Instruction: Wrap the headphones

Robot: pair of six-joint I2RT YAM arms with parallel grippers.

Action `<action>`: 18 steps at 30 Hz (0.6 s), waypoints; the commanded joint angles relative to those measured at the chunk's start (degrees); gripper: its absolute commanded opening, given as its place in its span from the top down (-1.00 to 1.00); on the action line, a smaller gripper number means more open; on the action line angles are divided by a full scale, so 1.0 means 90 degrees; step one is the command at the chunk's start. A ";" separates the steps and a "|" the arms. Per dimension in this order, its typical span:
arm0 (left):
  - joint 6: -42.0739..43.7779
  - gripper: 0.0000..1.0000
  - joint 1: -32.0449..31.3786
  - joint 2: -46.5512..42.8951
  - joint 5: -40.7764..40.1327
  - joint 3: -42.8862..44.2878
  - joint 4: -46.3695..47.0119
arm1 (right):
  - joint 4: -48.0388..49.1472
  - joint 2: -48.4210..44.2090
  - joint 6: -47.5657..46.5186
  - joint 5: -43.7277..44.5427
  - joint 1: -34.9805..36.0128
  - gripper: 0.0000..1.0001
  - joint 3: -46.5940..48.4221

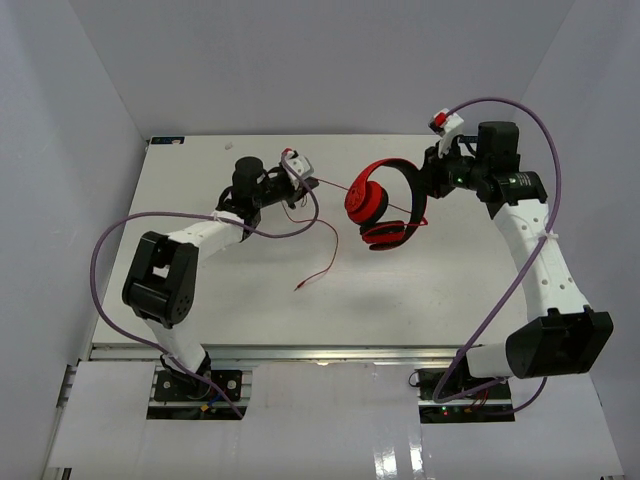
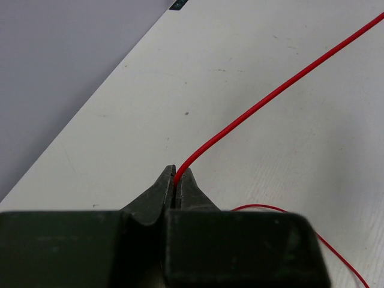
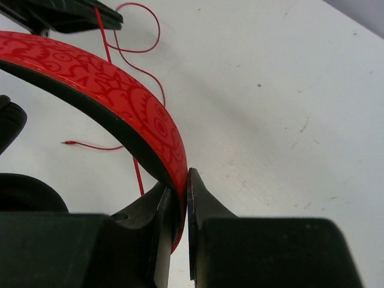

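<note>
Top external view is showing the headphones (image 1: 385, 205) sitting over the far right part of the bench (image 1: 250, 310). The right hand (image 1: 428, 178) is gripping their headband and the left hand (image 1: 308, 178) is pinching the cord (image 1: 332, 186) well off to the left. The cord is running in a nearly straight line from the left hand across to the cups. The rest of it is looping back and trailing down the bench to a loose end (image 1: 299, 287) lying near the middle. Whether the lower cup is touching the bench, I cannot tell.

The step in hand is looking like the first turn of winding. Doing it well is going to mean keeping the right hand steady as an anchor. The left hand should be carrying the cord around the band or cups under light, even tension. Too hard a pull is risking dragging the band out of the right hand's grip. Too little is letting the turn sag off. The slack tail is also needing room, so that it is not snagging on the arm.

In the left wrist view, the fingers are sitting closed, with the thin cord coming out from between the tips. In the right wrist view, the fingers are clamping the patterned red band between them, parted only by the band's thickness.
</note>
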 commanded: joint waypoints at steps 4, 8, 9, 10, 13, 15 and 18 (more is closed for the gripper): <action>-0.0102 0.97 0.0012 -0.0198 0.0220 0.1820 -0.2373 | 0.0178 -0.0556 -0.1404 0.1195 0.0513 0.85 -0.0553; -0.0724 0.92 0.0000 0.0035 0.0675 0.3118 -0.3479 | 0.0603 -0.0697 -0.1773 0.2159 0.1093 0.85 -0.1238; -0.0872 0.92 -0.0014 0.0077 0.0703 0.3323 -0.3720 | 0.0715 -0.0706 -0.1811 0.2400 0.1223 0.85 -0.1294; -0.1014 0.92 -0.0027 0.0117 0.0745 0.3522 -0.3970 | 0.0829 -0.0713 -0.1847 0.2634 0.1347 0.85 -0.1350; -0.1357 0.92 -0.0027 0.0230 0.1156 0.3976 -0.4654 | 0.1101 -0.0626 -0.1794 0.3191 0.1537 0.85 -0.1390; -0.1648 0.93 -0.0033 0.0277 0.1518 0.4134 -0.5060 | 0.1306 -0.0512 -0.1510 0.3564 0.1590 0.85 -0.1328; -0.2242 0.94 -0.0082 0.0242 0.1898 0.4050 -0.5213 | 0.1600 -0.0229 -0.0923 0.3878 0.1589 0.85 -0.1259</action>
